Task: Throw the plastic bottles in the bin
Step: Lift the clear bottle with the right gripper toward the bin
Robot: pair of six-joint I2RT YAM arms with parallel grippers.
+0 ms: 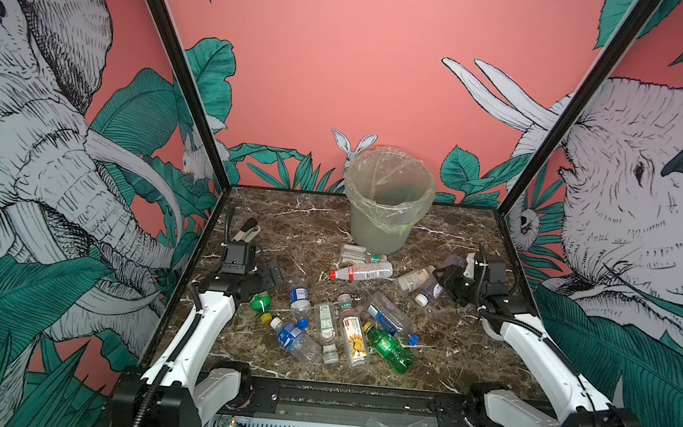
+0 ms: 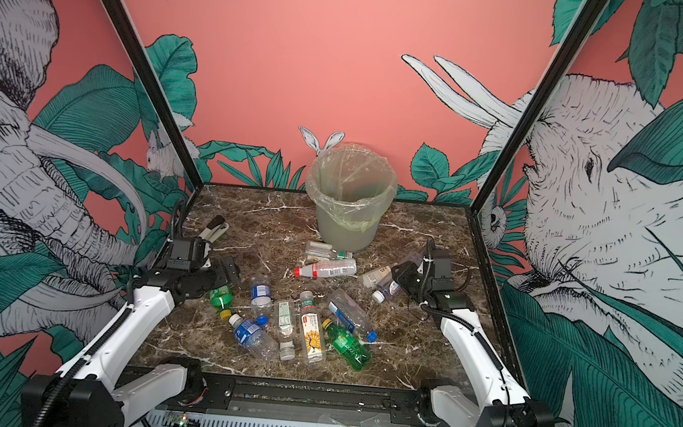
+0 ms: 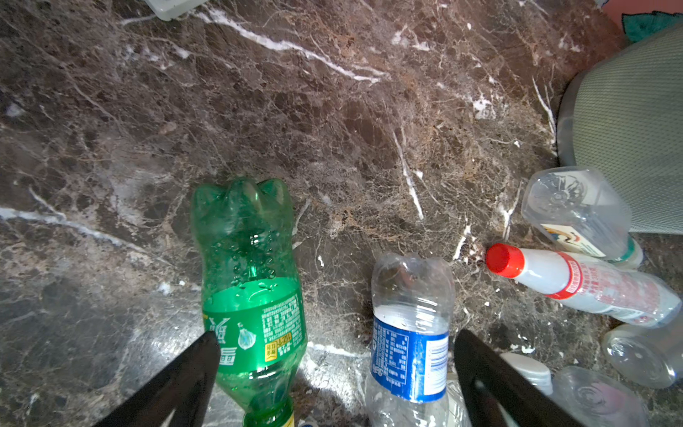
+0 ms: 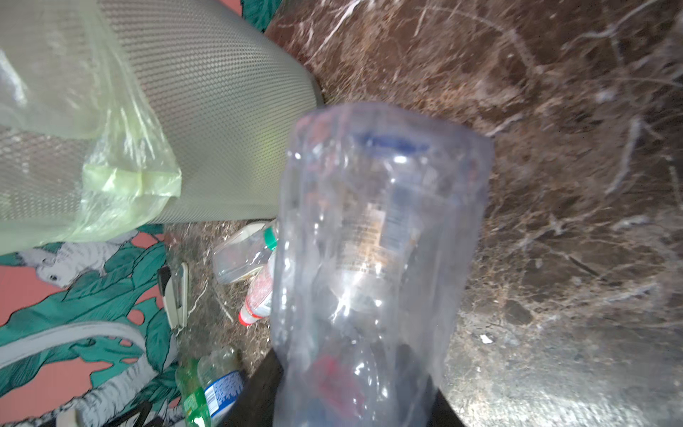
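Near the right edge of the worktop (image 1: 289,214), the right gripper (image 4: 351,392) is clamped around the middle of a clear bottle (image 4: 380,229), whose base points away from the wrist. It is clear of the surface, though the wrist view is blurred. The bin (image 1: 375,234) stands at the middle of the back edge, near this bottle. By the left edge the left gripper (image 3: 336,369) is spread wide and empty above a green bottle (image 3: 251,288) and a blue-labelled bottle (image 3: 410,332), which lie side by side. The other plastic bottles (image 1: 353,336) lie scattered from the centre toward the front edge. They look empty and thin-walled, so they are probably light, slick, easily crushed and apt to roll. A grip across the labelled waist looks safest.
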